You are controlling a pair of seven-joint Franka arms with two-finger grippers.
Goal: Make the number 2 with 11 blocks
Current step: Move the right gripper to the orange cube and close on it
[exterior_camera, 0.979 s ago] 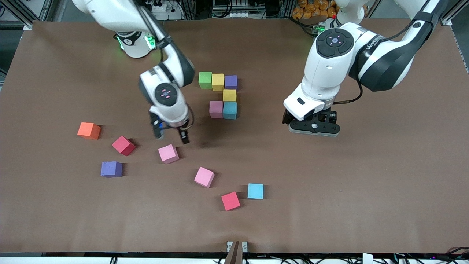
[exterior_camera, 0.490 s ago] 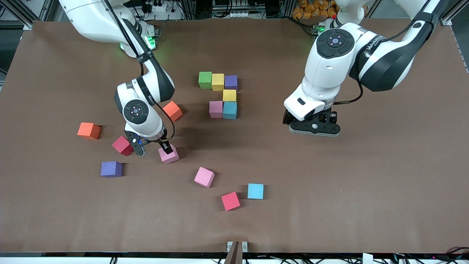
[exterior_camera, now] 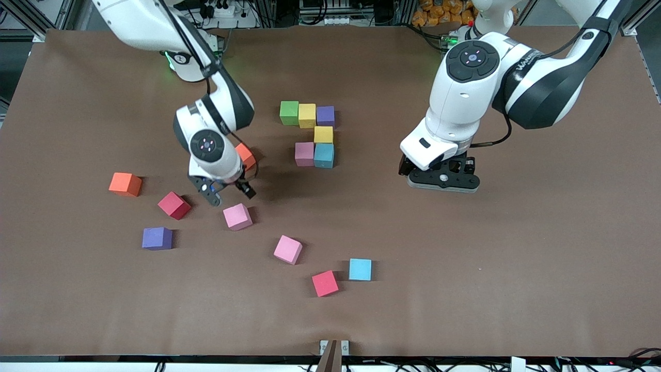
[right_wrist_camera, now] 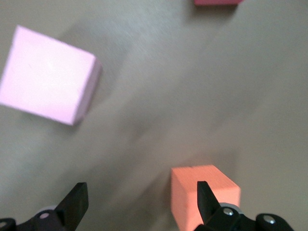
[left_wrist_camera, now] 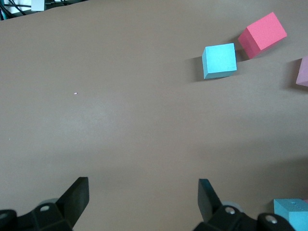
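Blocks lie scattered across the brown table (exterior_camera: pixel 516 258), and six of them already sit together near its middle: green (exterior_camera: pixel 289 112), yellow (exterior_camera: pixel 307 115) and purple (exterior_camera: pixel 325 115) in a row, a second yellow block (exterior_camera: pixel 324 134) touching the purple one on the side nearer the front camera, then a teal block (exterior_camera: pixel 324 155) touching that yellow one with a mauve-pink block (exterior_camera: pixel 304 154) beside it. That is all there is of the number 2 (exterior_camera: pixel 312 134), only its upper part.

My right pincer (exterior_camera: pixel 225 191) hangs over bare table with both fingers spread wide and nothing between them. Just beside it, toward my base, sits an orange block (exterior_camera: pixel 247 156), partly hidden by my wrist; my right wrist view shows it close by one fingertip (right_wrist_camera: pixel 202 192). A pink block (exterior_camera: pixel 237 216) lies near the pincer on the side closer to the front camera.

Loose ones toward my right arm's end: another orange block (exterior_camera: pixel 125 184), a dark red block (exterior_camera: pixel 174 205), a purple block (exterior_camera: pixel 157 238). Nearer the front camera are a second pink block (exterior_camera: pixel 287 249), a red block (exterior_camera: pixel 325 283) and a light blue block (exterior_camera: pixel 360 269), those two just beside each other.

My left pincer (exterior_camera: pixel 442 181) waits high over empty table toward my left arm's end, fingers wide apart, holding nothing.
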